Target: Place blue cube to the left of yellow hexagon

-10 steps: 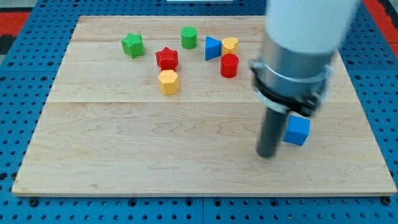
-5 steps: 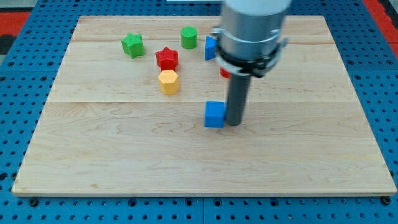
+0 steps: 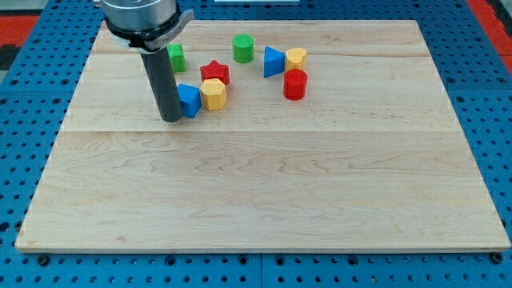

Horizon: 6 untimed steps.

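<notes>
The blue cube (image 3: pixel 190 101) sits on the wooden board, touching the left side of the yellow hexagon (image 3: pixel 214 94). My tip (image 3: pixel 170 118) rests on the board right against the cube's left side, partly hiding it. The rod rises toward the view's top left and hides part of a green block (image 3: pixel 176 56).
A red star (image 3: pixel 214 73) sits just above the hexagon. A green cylinder (image 3: pixel 243 48), a blue triangular block (image 3: pixel 274 62), a yellow block (image 3: pixel 296 58) and a red cylinder (image 3: pixel 294 84) lie toward the view's top middle. The board's left edge (image 3: pixel 60 128) is nearby.
The rod swept from the view's right to the left. The blue cube went from the board's right to against the yellow hexagon's left side. The hexagon shifted slightly.
</notes>
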### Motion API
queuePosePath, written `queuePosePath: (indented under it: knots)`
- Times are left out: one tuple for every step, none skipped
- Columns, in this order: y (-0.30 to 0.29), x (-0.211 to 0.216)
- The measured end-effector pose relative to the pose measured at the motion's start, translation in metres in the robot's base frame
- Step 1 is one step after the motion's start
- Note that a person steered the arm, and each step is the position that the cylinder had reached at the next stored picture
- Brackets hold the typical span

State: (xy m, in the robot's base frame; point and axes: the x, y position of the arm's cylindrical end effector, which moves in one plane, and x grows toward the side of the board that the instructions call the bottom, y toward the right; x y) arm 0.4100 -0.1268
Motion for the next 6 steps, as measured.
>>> queuePosePath:
  knots:
    - [-0.007,0.001]
    - [0.021,0.036]
    - [0.149,0.040]
    - [0.217,-0.003]
    - [0.241,-0.030]
    - [0.199,-0.066]
